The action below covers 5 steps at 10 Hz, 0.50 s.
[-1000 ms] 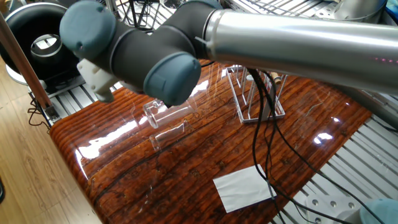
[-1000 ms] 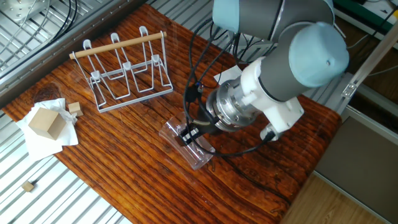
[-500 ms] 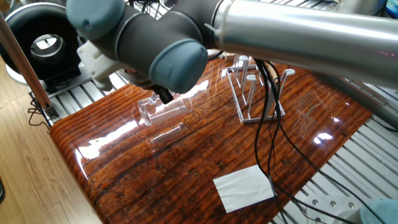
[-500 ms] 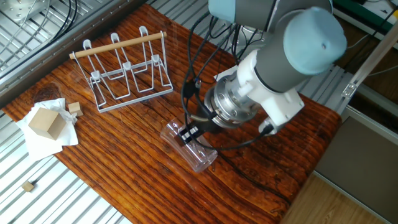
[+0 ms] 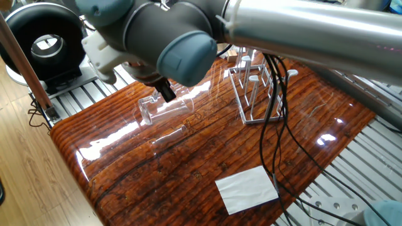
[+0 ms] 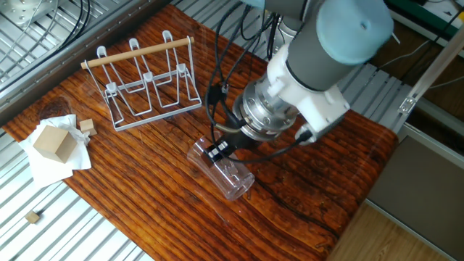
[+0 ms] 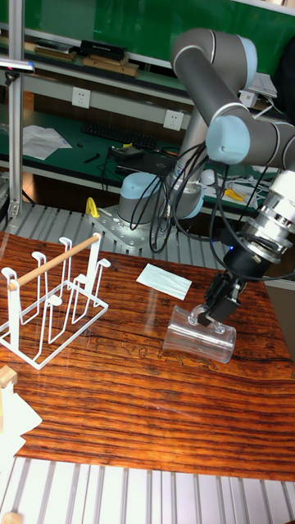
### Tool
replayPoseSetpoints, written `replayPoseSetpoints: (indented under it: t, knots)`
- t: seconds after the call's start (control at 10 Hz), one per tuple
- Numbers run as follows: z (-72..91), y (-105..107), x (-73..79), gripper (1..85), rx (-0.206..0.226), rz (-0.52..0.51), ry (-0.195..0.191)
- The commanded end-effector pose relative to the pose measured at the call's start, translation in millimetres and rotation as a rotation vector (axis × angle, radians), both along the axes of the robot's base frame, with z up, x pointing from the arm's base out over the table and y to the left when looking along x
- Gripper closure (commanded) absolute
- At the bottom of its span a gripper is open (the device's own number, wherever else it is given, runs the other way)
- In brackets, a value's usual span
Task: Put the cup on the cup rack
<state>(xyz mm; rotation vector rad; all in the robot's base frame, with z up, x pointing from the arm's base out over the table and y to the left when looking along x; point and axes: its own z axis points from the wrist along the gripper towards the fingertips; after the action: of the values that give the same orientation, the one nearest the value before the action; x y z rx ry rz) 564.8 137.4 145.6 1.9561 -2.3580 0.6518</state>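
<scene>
We judged the cup (image 7: pixel 199 341) fragile and slippery; the gripper (image 7: pixel 211 316) apparently clamped its handle, above the bench (image 7: pixel 123 409).

A glossy reddish-brown wood-grain tabletop (image 6: pixel 145 196) is sitting on a ribbed aluminium frame and carrying a small white wire cup rack with a light wooden rod handle (image 6: pixel 145 83) near 1 end. A flat white paper sheet (image 5: pixel 247 189) is lying towards another edge. A crumpled white paper (image 6: pixel 43 159) with a pale cardboard box (image 6: pixel 52 141) and a small wooden cube (image 6: pixel 87 125) is resting at the corner beside the rack.
</scene>
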Motion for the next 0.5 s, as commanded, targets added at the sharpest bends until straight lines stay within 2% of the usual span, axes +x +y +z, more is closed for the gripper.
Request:
replayPoseSetpoints:
  t: [0.0, 0.2, 0.4]
  knots:
    - [3.9, 1.7, -1.7, 84.7, 0.061, -0.018, -0.007]
    - [4.3, 3.7, -3.6, 84.7, 0.084, -0.027, -0.006]
    - [6.1, 1.6, -5.2, 84.7, 0.089, -0.029, -0.005]
